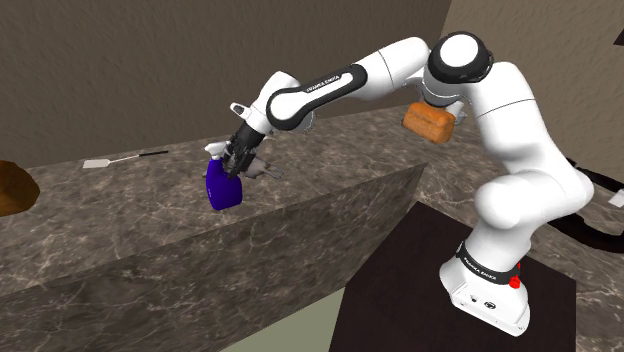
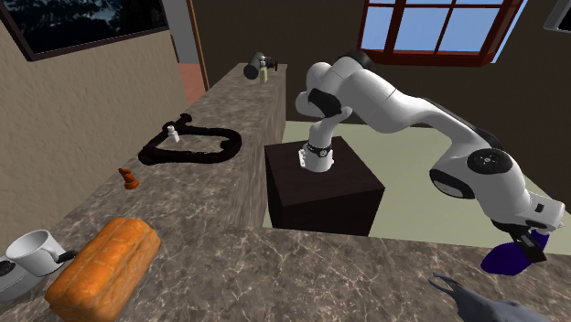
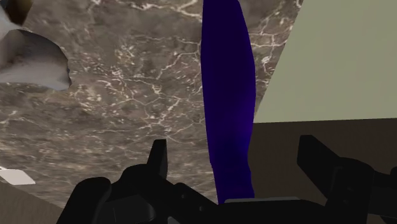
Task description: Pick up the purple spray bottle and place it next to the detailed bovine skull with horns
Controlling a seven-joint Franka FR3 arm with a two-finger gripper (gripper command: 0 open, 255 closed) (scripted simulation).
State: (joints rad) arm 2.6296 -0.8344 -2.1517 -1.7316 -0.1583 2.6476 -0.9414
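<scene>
The purple spray bottle (image 1: 223,188) stands on the marble counter (image 1: 120,230), close to its front edge. My gripper (image 1: 238,158) is at the bottle's top. In the wrist view the gripper (image 3: 235,151) is open: the bottle (image 3: 229,95) runs between the two fingers (image 3: 159,158) and neither touches it. A pale grey part of the horned skull (image 3: 38,60) lies on the counter a short way from the bottle. The skull (image 1: 266,170) also peeks out just behind the hand. From the second exterior view, the bottle (image 2: 508,259) sits under the gripper (image 2: 531,245), with the grey skull (image 2: 485,302) beside it.
A loaf of bread (image 1: 430,122) lies on the counter behind the arm's elbow. A white spatula (image 1: 110,160) rests near the back wall and a brown object (image 1: 15,185) sits at the shoulder view's left edge. The counter drops off to the floor beside the dark stand (image 1: 400,290).
</scene>
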